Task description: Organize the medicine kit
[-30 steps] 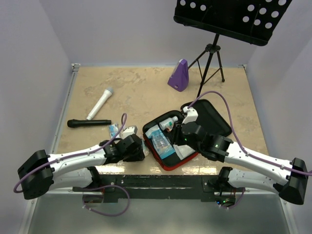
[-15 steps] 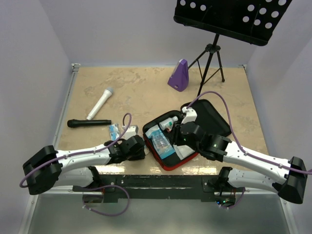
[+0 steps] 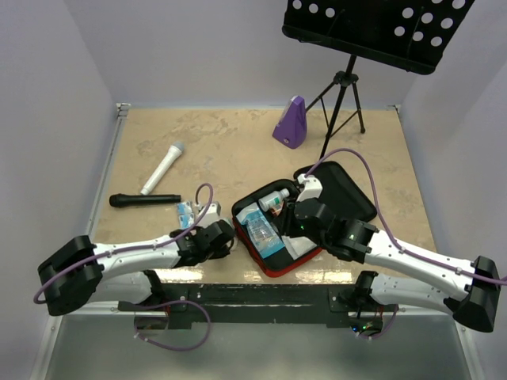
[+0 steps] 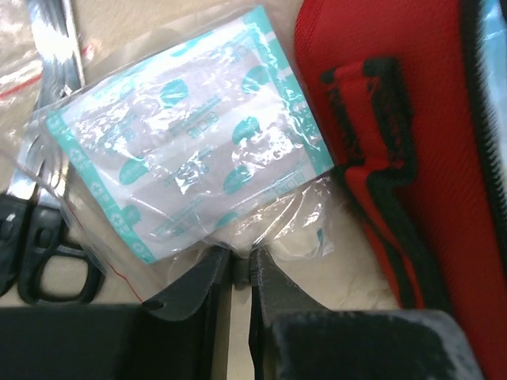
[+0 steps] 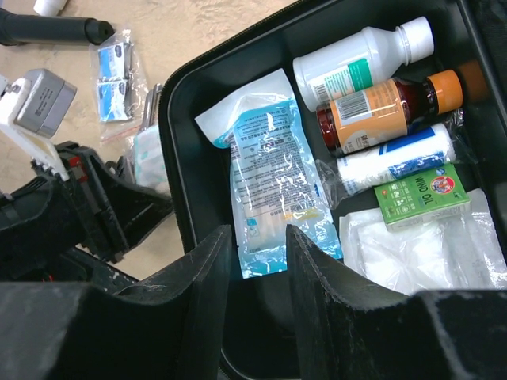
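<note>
The medicine kit [image 3: 349, 195] lies open near the front edge, red outside with black lining. In the left wrist view its red outer wall [image 4: 428, 158] is at the right. My left gripper [image 4: 240, 265] is shut on the edge of a clear bag holding a teal-printed plaster packet [image 4: 186, 158], which lies on the table just left of the kit. My right gripper [image 5: 259, 237] is open and empty, hovering over the kit's tray [image 5: 198, 158] above a blue pouch [image 5: 273, 174]. The tray also holds a white bottle [image 5: 360, 59], a brown bottle [image 5: 380, 107], a gauze roll [image 5: 388, 158], a green box [image 5: 420, 194] and a white packet [image 5: 412, 249].
Black-handled scissors [image 4: 43, 229] lie left of the packet. Small blue packets [image 3: 185, 211], a black microphone [image 3: 144, 200] and a white microphone [image 3: 162, 168] lie at left. A purple metronome [image 3: 291, 123] and a music stand [image 3: 341, 95] stand at the back.
My left gripper has shifted slightly toward the back beside the kit. My right gripper stays over the tray, nearly still.
</note>
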